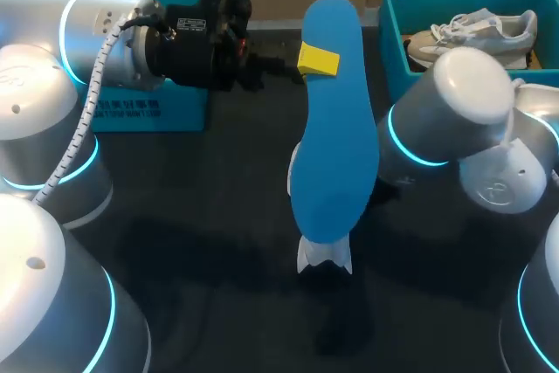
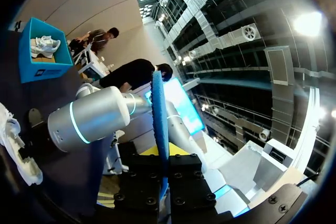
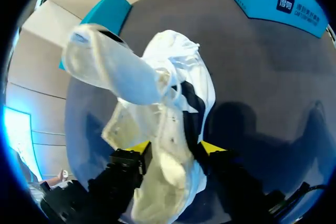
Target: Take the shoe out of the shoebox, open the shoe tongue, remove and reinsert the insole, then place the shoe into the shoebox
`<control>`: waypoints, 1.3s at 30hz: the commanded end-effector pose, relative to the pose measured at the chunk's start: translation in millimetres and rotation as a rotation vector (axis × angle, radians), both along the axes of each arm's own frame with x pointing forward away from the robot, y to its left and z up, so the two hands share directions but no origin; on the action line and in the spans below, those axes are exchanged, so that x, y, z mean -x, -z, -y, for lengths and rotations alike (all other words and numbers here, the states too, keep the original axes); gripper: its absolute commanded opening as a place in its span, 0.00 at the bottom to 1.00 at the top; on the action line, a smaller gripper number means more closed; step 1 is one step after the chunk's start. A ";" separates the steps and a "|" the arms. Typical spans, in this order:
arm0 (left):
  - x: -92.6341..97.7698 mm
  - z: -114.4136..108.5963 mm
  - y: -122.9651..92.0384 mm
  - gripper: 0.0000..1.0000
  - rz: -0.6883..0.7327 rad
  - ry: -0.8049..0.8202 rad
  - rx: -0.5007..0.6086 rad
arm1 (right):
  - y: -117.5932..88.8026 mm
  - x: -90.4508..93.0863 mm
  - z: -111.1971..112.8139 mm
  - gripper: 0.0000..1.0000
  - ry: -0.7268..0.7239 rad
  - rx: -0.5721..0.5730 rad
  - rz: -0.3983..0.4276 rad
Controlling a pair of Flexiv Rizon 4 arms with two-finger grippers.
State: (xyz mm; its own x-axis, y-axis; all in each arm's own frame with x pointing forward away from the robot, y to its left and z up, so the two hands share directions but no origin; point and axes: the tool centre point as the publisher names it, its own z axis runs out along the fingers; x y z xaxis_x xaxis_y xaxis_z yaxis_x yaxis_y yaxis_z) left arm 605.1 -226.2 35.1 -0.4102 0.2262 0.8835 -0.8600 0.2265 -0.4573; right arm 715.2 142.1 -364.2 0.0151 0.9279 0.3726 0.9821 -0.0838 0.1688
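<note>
My left gripper [image 1: 317, 60] is clenching the far end of the flat blue foam insole [image 1: 336, 155], holding it lifted over the table's middle, clear of the shoe. My right gripper [image 3: 176, 149] is grasping the white mesh sneaker [image 3: 173, 77] from both sides below the insole's near end, I judge to steady it for reinsertion. The teal cardboard shoebox [image 1: 393, 41] is sitting far right.

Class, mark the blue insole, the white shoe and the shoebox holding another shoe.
insole [image 1: 336, 155]: head view, middle of its blue face.
white shoe [image 3: 184, 72]: right wrist view, its upper.
shoebox [image 1: 391, 41]: head view, left wall.
</note>
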 end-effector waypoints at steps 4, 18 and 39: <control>1.1 0.0 0.8 0.00 0.000 -0.002 0.000 | -44.4 6.4 19.5 1.00 -0.038 -0.117 0.017; 1.1 0.0 0.8 0.00 0.000 -0.002 0.000 | -51.9 6.4 20.1 1.00 -0.051 -0.128 0.026; 1.1 0.0 0.8 0.00 0.000 -0.002 0.000 | -130.4 -0.9 11.1 1.00 -0.080 -0.371 0.061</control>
State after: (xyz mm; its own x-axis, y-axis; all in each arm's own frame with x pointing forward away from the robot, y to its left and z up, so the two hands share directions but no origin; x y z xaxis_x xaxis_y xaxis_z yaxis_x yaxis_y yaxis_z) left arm 605.1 -226.2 35.1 -0.4102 0.2262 0.8835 -0.8600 0.2265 -0.4573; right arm 723.7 146.2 -247.3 -0.0748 0.7455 0.6623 0.9761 -0.0812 0.2017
